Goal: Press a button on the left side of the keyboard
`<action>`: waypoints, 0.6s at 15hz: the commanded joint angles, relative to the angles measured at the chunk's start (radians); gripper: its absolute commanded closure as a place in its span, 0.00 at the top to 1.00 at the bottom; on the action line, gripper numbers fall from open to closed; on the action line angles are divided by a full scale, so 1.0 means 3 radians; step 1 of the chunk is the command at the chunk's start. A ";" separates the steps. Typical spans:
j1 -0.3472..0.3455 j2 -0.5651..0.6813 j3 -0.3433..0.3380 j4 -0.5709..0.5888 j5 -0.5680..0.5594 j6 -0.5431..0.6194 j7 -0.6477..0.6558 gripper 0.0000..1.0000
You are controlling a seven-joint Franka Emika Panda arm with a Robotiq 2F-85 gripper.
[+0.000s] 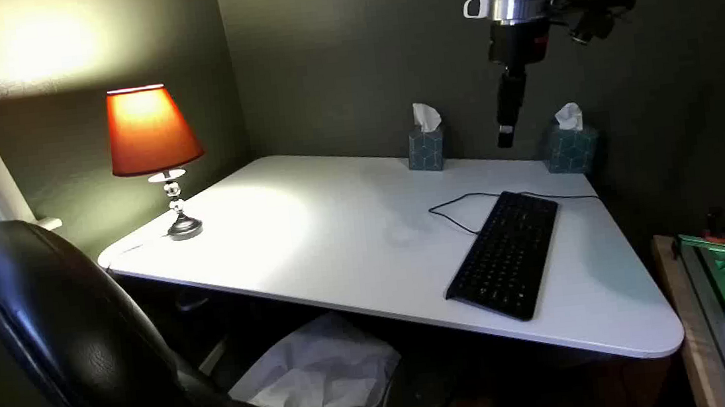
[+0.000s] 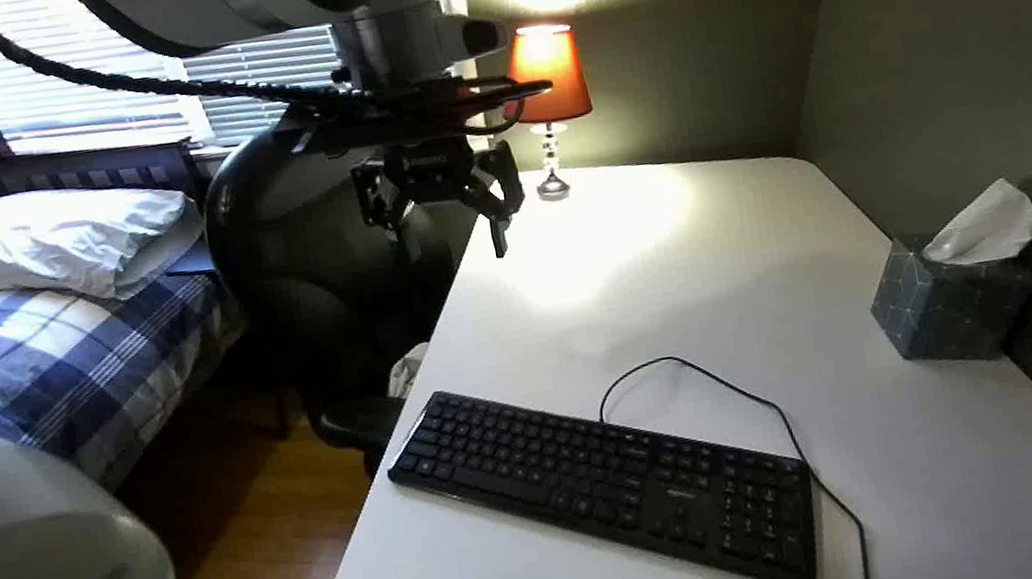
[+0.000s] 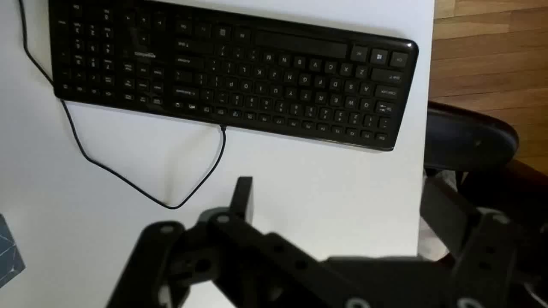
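Observation:
The black keyboard [image 1: 507, 256] lies flat on the white table [image 1: 339, 232]. In an exterior view the keyboard [image 2: 593, 481] has its left end near the table edge by the chair and its number pad at the other end. In the wrist view the keyboard [image 3: 235, 72] appears upside down, with its Esc, Tab and Caps Lock keys at the right. My gripper [image 2: 453, 238] is open and empty, high above the table. In the wrist view the fingers of my gripper [image 3: 340, 194] are spread wide, below the keyboard in the picture and not touching it.
A thin black cable [image 2: 775, 405] loops from the keyboard's back edge. Two tissue boxes [image 1: 426, 151] [image 1: 571, 149] stand along the wall. A red lamp [image 1: 149, 131] stands at the table's far end. A black chair [image 1: 81, 323] stands beside the table.

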 commanded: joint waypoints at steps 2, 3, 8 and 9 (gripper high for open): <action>0.0015 0.0000 -0.0013 0.0005 -0.0007 -0.0009 0.0007 1.00; 0.0015 0.0000 -0.0013 0.0004 -0.0007 -0.0009 0.0007 1.00; 0.0038 0.0116 -0.0005 -0.0019 0.0022 -0.0029 0.0012 1.00; 0.0059 0.0153 -0.0019 -0.0031 0.0059 -0.0045 -0.0016 1.00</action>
